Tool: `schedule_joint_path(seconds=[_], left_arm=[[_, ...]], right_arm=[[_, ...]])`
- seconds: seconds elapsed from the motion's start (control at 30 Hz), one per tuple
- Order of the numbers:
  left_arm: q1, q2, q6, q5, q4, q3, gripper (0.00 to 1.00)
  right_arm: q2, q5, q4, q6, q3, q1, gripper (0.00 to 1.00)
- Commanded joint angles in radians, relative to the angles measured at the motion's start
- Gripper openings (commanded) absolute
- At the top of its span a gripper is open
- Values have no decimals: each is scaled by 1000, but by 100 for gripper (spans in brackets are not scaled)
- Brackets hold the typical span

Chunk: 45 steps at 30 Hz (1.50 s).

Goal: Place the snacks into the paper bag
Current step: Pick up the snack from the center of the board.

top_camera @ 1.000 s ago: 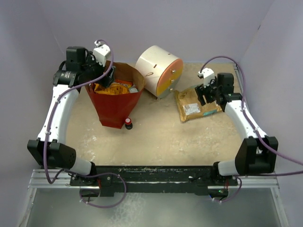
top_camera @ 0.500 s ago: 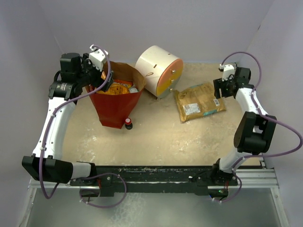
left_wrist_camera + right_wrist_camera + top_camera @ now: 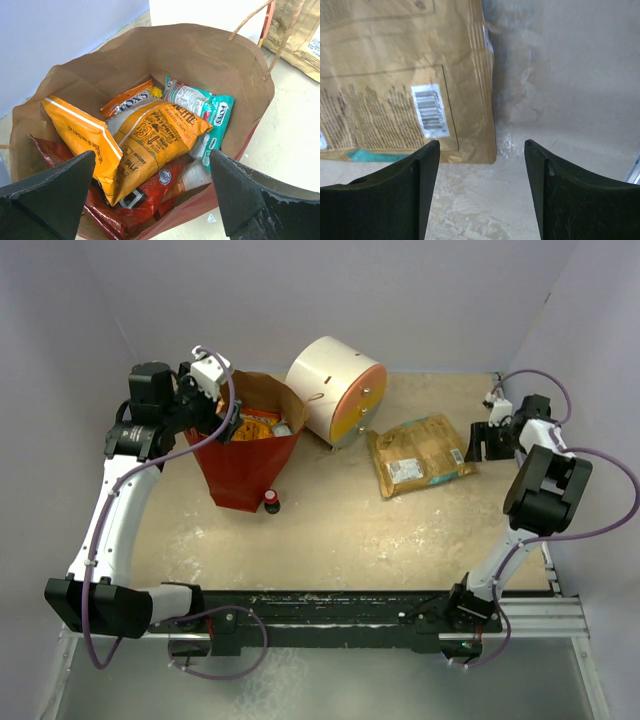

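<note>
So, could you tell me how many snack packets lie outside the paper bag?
1: the tan-brown packet on the table, right of the cream drawer unit. Others could hide behind that unit.

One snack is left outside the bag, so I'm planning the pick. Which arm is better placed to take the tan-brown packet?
Right. The right tool, open, sits at the edge of the flat tan-brown packet; the left tool hangs open over the tall red paper bag.

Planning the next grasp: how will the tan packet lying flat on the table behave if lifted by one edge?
The tan packet looks thin and creased, so probably light and floppy, sagging from one edge. Its shiny film seems slippery; a pinch could slide off.
</note>
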Motion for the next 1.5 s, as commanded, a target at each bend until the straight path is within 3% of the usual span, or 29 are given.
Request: schedule_joint_path(seconds=[0.0, 0.2, 0.37, 0.5, 0.77, 0.97, 1.27, 1.37, 1.47], left_arm=[[-6, -33, 8, 37, 55, -16, 99], [-6, -31, 16, 39, 57, -27, 100], [-6, -25, 21, 41, 56, -30, 100], [-6, -25, 24, 43, 57, -32, 100], [-6, -27, 50, 45, 54, -29, 100], [-6, -33, 80, 128, 44, -22, 100], [-49, -32, 87, 219, 55, -19, 96], [-78, -16, 92, 215, 42, -3, 95], [-110, 0, 92, 220, 36, 18, 95]], right_arm=[[34, -101, -120, -72, 53, -19, 71], [84, -167, -169, -107, 48, -19, 70], [114, -203, -170, -110, 42, -20, 63], [136, -228, -171, -118, 45, -19, 47], [77, -280, -225, -169, 72, -20, 0], [-57, -334, -340, -289, 81, -19, 0], [-299, -668, -641, -406, 144, -4, 0], [-389, -760, -666, -368, 167, 32, 0], [-495, -781, -521, -189, 132, 111, 0]])
